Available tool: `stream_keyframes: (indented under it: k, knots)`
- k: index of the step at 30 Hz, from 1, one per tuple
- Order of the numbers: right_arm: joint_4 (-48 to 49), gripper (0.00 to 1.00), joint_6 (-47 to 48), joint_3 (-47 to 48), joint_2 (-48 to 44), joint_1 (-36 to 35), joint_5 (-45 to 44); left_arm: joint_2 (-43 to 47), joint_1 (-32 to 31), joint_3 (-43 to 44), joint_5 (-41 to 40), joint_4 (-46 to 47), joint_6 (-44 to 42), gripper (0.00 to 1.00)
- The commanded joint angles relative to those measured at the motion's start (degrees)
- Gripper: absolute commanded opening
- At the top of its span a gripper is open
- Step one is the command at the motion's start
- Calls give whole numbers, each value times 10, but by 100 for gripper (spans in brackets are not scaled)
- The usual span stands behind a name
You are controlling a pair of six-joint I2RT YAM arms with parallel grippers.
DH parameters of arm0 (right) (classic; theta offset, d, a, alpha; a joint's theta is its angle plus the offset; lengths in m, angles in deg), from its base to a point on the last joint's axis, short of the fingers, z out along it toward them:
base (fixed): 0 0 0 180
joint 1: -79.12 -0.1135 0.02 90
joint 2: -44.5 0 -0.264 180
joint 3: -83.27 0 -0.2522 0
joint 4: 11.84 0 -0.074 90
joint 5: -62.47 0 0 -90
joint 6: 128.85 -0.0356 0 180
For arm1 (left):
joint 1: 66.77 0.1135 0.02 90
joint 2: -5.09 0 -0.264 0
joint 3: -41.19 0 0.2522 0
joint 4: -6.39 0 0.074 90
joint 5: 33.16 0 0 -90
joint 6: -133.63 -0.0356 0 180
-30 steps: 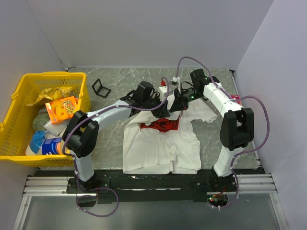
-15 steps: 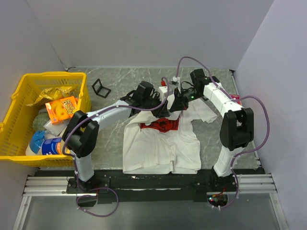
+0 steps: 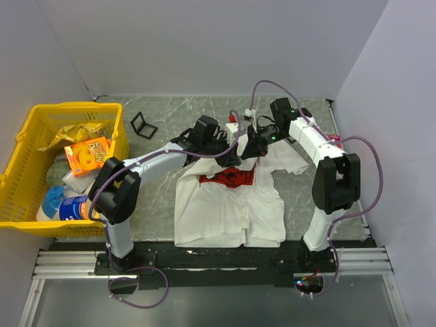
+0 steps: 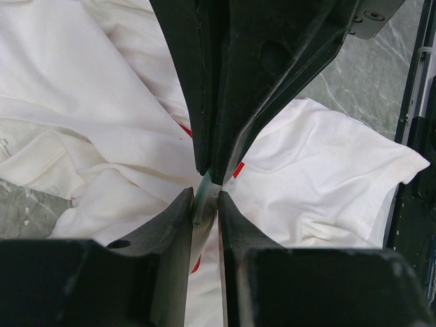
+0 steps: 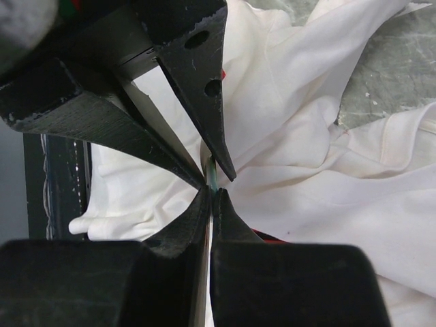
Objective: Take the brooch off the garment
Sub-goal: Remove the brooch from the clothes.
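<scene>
While left gripper stays above garment, jaws narrowly pinching brooch, right gripper unmoved, clamped on it.

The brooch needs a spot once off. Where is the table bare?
Bare table between yellow basket and T-shirt, though the left arm overhangs it; also the far strip behind the black stand. Crowded at the shirt's top, where left gripper and right gripper meet.

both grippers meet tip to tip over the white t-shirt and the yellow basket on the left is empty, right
The yellow basket is not empty: the top external view shows an orange box and other packages in it. Otherwise yes: the left gripper and right gripper meet tip to tip over the T-shirt, a thin pale green piece between them.
</scene>
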Motion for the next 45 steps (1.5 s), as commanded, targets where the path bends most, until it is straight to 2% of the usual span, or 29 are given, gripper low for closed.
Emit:
stream_keyframes:
  k: [1, 10, 25, 30, 36, 40, 41, 45]
  knots:
    - [-12, 0, 2, 27, 6, -3, 30, 2, -5, 4, -5, 17, -3, 18]
    - [-19, 0, 5, 32, 12, -4, 30, -4, -5, 15, -6, 16, 12, 16]
    - [-21, 0, 18, 25, 15, -16, -3, 0, -5, 14, -11, 17, 31, 22]
    - [-6, 0, 11, 20, 14, -16, -12, 4, -3, 12, -2, 18, 33, 29]
    - [18, 0, -8, 13, 7, -17, -26, 11, 3, 11, 4, 17, 28, 32]
    - [30, 0, -16, 11, -1, -15, -33, 14, 6, 13, 4, 5, 23, 40]
    - [35, 0, -17, 10, -4, -14, -42, 15, 8, 15, 4, 2, -2, 45]
    - [77, 0, -42, -8, -26, -12, -69, 18, 12, 19, -4, -13, -25, 51]
